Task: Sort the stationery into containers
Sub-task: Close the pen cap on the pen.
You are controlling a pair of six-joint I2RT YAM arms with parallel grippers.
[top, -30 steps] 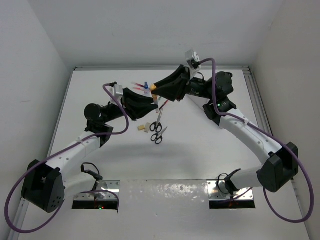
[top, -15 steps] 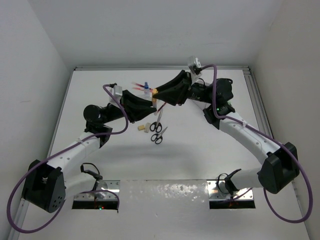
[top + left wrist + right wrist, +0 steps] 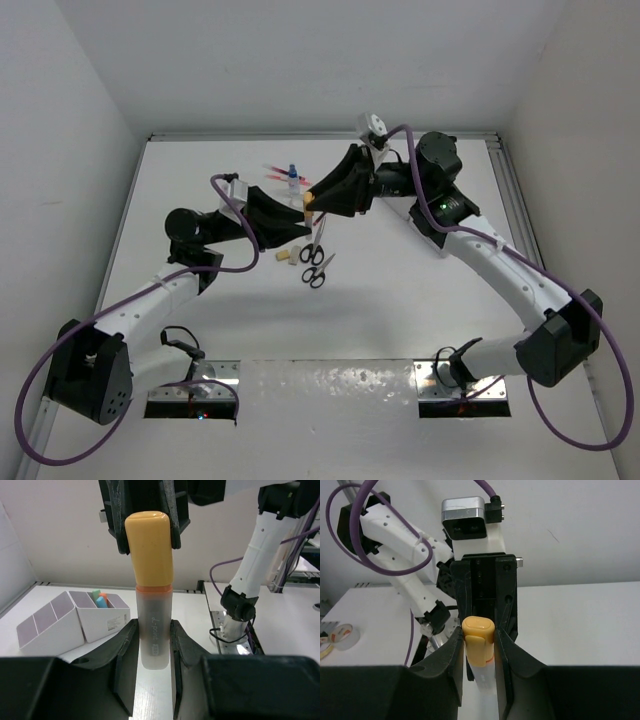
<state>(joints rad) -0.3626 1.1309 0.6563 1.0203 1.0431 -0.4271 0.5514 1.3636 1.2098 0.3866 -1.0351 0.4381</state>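
Note:
A highlighter (image 3: 150, 570) with a yellow-orange cap and a frosted clear body is held between both grippers above the table. My left gripper (image 3: 153, 630) is shut on its body. My right gripper (image 3: 479, 640) is shut on its cap (image 3: 479, 636). In the top view the grippers meet tip to tip, left (image 3: 293, 218) and right (image 3: 320, 197), with the cap (image 3: 308, 203) between them. Two black-handled scissors (image 3: 317, 262), beige erasers (image 3: 286, 255), a blue-capped bottle (image 3: 293, 177) and red pens (image 3: 272, 170) lie on the table. The white organiser (image 3: 75, 622) holds pastel capsule pieces (image 3: 101, 600).
A tape ring (image 3: 340, 635) lies on the table at the left of the right wrist view. The scissors and erasers lie just below the joined grippers in the top view. The organiser shows only partly in the top view.
The right gripper has swung down, and the highlighter's cap now sits lower, nearer the scissors. The left gripper has shifted slightly with it.

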